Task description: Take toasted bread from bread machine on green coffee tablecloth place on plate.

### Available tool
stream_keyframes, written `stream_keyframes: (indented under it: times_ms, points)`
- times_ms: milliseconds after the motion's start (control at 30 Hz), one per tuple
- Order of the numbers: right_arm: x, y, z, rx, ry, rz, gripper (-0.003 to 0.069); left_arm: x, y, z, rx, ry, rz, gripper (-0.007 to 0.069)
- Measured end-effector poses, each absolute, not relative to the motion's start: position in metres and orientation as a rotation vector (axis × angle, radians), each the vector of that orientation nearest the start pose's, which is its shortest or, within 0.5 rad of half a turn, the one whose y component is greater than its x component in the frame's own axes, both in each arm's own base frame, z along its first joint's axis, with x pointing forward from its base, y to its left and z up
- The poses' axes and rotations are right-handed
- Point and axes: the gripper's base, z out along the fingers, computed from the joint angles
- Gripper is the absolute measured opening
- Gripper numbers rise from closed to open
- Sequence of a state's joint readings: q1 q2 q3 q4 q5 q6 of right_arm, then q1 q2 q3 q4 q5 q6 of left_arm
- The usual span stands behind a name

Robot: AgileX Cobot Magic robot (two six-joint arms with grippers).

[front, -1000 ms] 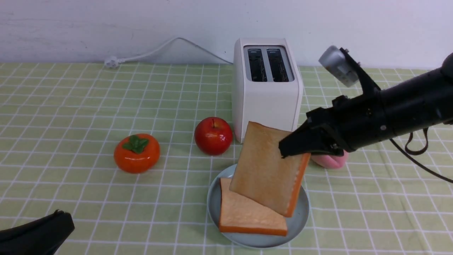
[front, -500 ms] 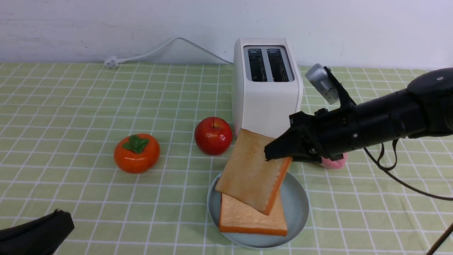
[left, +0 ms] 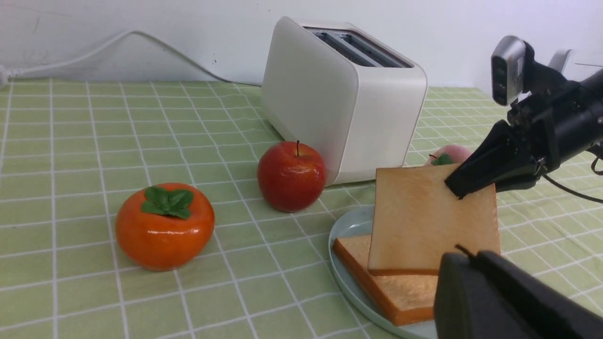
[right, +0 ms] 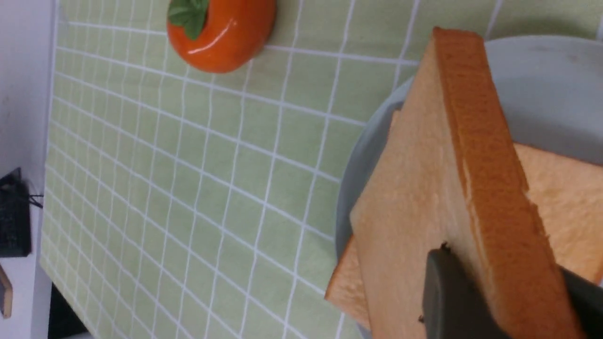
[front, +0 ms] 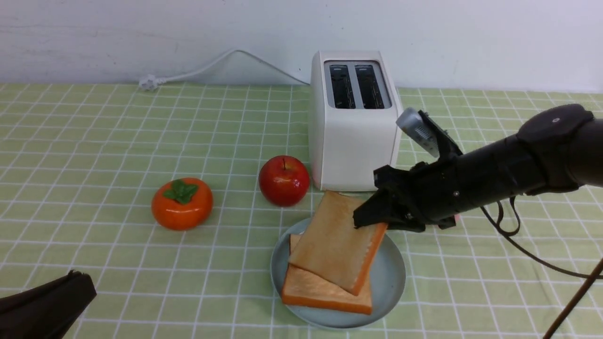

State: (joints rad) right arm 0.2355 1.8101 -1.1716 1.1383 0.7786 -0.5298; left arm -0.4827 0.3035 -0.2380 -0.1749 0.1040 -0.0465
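Note:
The white bread machine [front: 353,122] stands at the back of the green coffee tablecloth [front: 94,141], both slots empty. In front of it the pale plate [front: 393,278] holds one slice of toasted bread [front: 311,294] lying flat. My right gripper [front: 370,221] is shut on the far right edge of the second slice [front: 332,245]. That slice is tilted, its low edge resting on the flat slice. The right wrist view shows the fingers [right: 443,292] clamped across the held slice [right: 414,197]. My left gripper [front: 70,292] is shut and empty at the front left.
A red apple [front: 284,180] sits left of the bread machine, and an orange persimmon [front: 182,203] further left. A pink peach [left: 447,153] lies behind my right gripper, mostly hidden. The white power cord [front: 212,66] runs along the back wall.
My right gripper has come down and to the left with the slice, which went from hanging above the plate to leaning on the flat slice. The plate and flat slice shifted slightly left.

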Motion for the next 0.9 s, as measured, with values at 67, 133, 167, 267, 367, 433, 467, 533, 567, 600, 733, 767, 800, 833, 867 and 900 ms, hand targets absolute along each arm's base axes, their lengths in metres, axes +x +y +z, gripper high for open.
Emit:
stream_keyframes:
  times_ms: [67,133,167,267,367,433,467,533,567,600,733,767,800,833,867,900]
  points:
    - [0.347,0.142,0.218,-0.016,2.582,1.124,0.0245,0.073,-0.04,0.264,0.232,1.664,-0.55,0.0002]
    - [0.347,0.14,0.219,-0.07,2.601,1.077,0.0336,0.073,-0.04,0.264,0.232,1.665,-0.55,0.0002]
    - [0.348,0.138,0.221,-0.096,2.614,1.046,0.0378,0.073,-0.04,0.264,0.231,1.664,-0.55,0.0002]
    - [0.348,0.13,0.232,-0.117,2.642,0.982,0.0428,0.073,-0.04,0.264,0.231,1.665,-0.551,0.0004]
    - [0.345,0.118,0.256,-0.159,2.664,0.871,0.0437,0.073,-0.04,0.264,0.231,1.665,-0.551,0.0005]
    - [0.338,0.11,0.275,-0.199,2.683,0.772,0.0421,0.073,-0.04,0.264,0.23,1.665,-0.552,0.0005]
    - [0.332,0.106,0.286,-0.218,2.685,0.72,0.0404,0.073,-0.04,0.264,0.228,1.663,-0.553,0.0006]
    - [0.317,0.097,0.31,-0.245,2.67,0.626,0.0355,0.073,-0.04,0.266,0.218,1.649,-0.561,0.0006]
    - [0.308,0.093,0.321,-0.256,2.664,0.583,0.0325,0.073,-0.04,0.267,0.212,1.64,-0.565,0.0003]
    - [0.298,0.089,0.332,-0.264,2.659,0.549,0.0291,0.073,-0.04,0.267,0.205,1.635,-0.572,-0.0004]
    - [0.251,0.075,0.37,-0.265,2.622,0.465,0.0156,0.07,-0.039,0.268,0.185,1.633,-0.6,-0.0013]
    - [0.237,0.071,0.376,-0.266,2.606,0.451,0.0128,0.069,-0.038,0.268,0.184,1.629,-0.603,-0.0013]
    - [0.223,0.068,0.381,-0.263,2.591,0.442,0.0104,0.067,-0.037,0.269,0.183,1.621,-0.607,-0.0013]
    - [0.223,0.068,0.379,-0.259,2.597,0.443,0.0104,0.067,-0.037,0.269,0.183,1.619,-0.608,-0.0013]
    - [0.203,0.063,0.383,-0.255,2.567,0.433,0.0078,0.064,-0.036,0.27,0.182,1.602,-0.612,-0.0013]
    - [0.183,0.059,0.381,-0.241,2.555,0.43,0.0059,0.062,-0.035,0.271,0.18,1.586,-0.615,-0.0013]
